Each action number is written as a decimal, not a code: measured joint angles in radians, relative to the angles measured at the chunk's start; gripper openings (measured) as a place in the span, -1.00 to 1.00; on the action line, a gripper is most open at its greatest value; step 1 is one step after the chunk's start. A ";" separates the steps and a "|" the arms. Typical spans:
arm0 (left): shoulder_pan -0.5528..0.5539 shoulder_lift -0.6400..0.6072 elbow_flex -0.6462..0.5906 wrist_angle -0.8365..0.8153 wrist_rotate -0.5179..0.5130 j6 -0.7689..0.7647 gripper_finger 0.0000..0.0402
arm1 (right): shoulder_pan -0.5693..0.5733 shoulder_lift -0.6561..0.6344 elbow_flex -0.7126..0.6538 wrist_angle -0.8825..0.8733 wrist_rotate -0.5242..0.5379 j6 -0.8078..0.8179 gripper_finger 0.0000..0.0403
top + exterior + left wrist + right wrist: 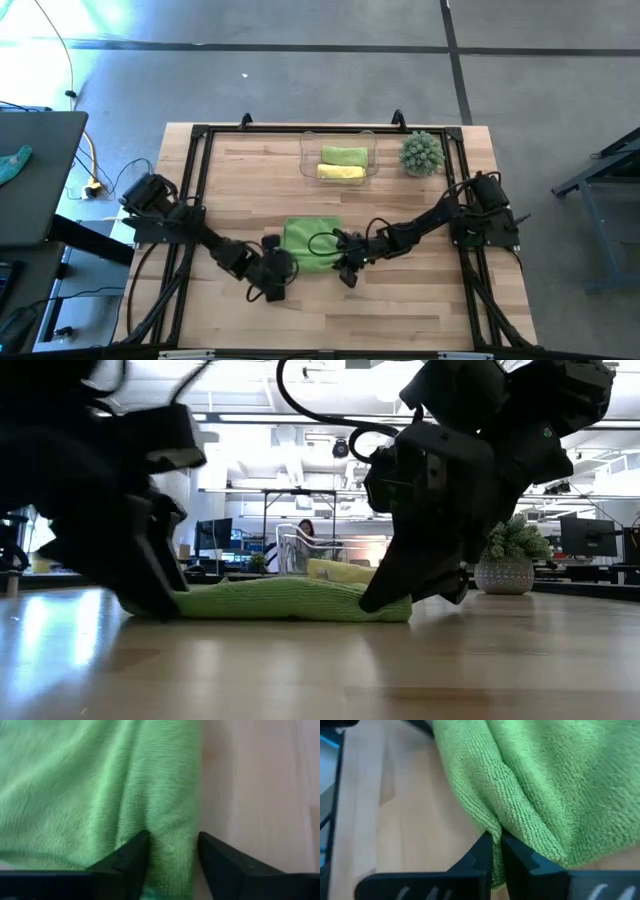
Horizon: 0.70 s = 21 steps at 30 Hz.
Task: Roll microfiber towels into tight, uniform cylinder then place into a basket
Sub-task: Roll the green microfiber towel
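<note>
A lime green microfiber towel [308, 240] lies flat on the wooden table, its near edge bunched into a low ridge. My left gripper [277, 270] is at the towel's near left corner, its fingers apart on either side of that ridge [172, 820]. My right gripper [346, 268] is at the near right corner, shut on the cloth. At the far edge, the clear basket [307, 160] holds a rolled green towel [344, 155] and a rolled yellow towel [340, 173]. In the low view the flat towel [290, 600] lies between both grippers. My left gripper stands open astride the ridged near edge [170, 855] of the towel, slanting down from the near left; whether its fingers [132, 855] touch the cloth I cannot tell. My right gripper pinches a raised fold of the towel's near right edge [492, 820] between its two fingers [480, 852], slanting down from the near right. How many layers cannot be told. The towel stays on the table.
A spiky green ball-shaped plant [422, 153] in a pot stands at the far right, beside the basket. A black frame [200, 135] runs round the table. Bare wood lies near and to both sides of the towel.
</note>
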 joint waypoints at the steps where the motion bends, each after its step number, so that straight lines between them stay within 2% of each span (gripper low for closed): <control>1: 0.015 -0.001 0.000 -0.003 0.024 -0.026 -0.26 | 0.000 0.001 0.000 0.006 -0.012 0.000 -0.90; 5: 0.065 -0.010 0.001 0.009 0.185 -0.111 -0.61 | 0.001 0.002 -0.001 0.016 -0.074 0.000 -0.90; 9: 0.116 -0.023 0.001 0.043 0.448 -0.196 -0.91 | 0.001 0.004 -0.003 0.036 -0.150 -0.013 -0.90; 13: 0.172 -0.015 -0.003 0.122 0.662 -0.240 -0.93 | 0.001 0.003 -0.005 0.044 -0.185 -0.039 -0.90; 15: 0.189 -0.011 -0.003 0.137 0.708 -0.247 -0.89 | 0.001 0.003 -0.005 0.045 -0.191 -0.054 -0.90; 21: 0.223 -0.011 -0.005 0.082 0.724 -0.258 -0.93 | 0.002 -0.015 -0.006 0.059 -0.206 -0.180 -0.83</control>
